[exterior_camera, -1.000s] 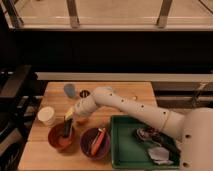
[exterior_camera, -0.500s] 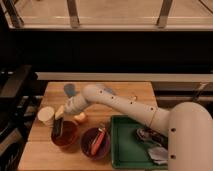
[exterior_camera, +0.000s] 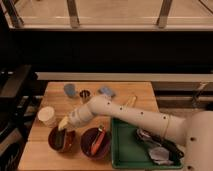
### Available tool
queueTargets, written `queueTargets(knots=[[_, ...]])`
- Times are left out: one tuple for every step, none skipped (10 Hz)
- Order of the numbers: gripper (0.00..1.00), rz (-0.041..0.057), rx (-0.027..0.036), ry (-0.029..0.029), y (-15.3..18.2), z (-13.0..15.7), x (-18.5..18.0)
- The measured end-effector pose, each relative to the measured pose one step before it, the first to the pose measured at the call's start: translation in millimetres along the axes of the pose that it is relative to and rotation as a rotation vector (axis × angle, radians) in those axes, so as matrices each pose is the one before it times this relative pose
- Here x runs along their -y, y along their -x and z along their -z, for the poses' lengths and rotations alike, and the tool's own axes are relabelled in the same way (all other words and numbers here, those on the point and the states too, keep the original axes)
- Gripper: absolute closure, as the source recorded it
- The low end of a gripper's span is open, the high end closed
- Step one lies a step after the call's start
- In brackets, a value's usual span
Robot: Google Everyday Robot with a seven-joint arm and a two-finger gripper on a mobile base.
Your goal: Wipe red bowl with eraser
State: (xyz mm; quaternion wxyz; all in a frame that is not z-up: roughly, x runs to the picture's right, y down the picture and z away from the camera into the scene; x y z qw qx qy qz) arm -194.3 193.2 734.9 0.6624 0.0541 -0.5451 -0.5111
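Two bowls sit at the front of the wooden counter [exterior_camera: 135,92]: the round red bowl [exterior_camera: 62,138] on the left and a dark purple bowl [exterior_camera: 95,142] just beside it. My gripper [exterior_camera: 64,125] hangs over the red bowl's rim; it is closed. My gripper holds one slim dark eraser [exterior_camera: 59,140] inside the red bowl. I count one small metal cup [exterior_camera: 85,94], one pale round cup [exterior_camera: 47,116] and one green tray [exterior_camera: 121,152].
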Motion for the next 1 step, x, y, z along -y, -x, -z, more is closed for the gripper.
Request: queueTargets(knots=[[1.00, -0.01589, -0.01971, 0.00812, -0.74, 13.30, -9.90]])
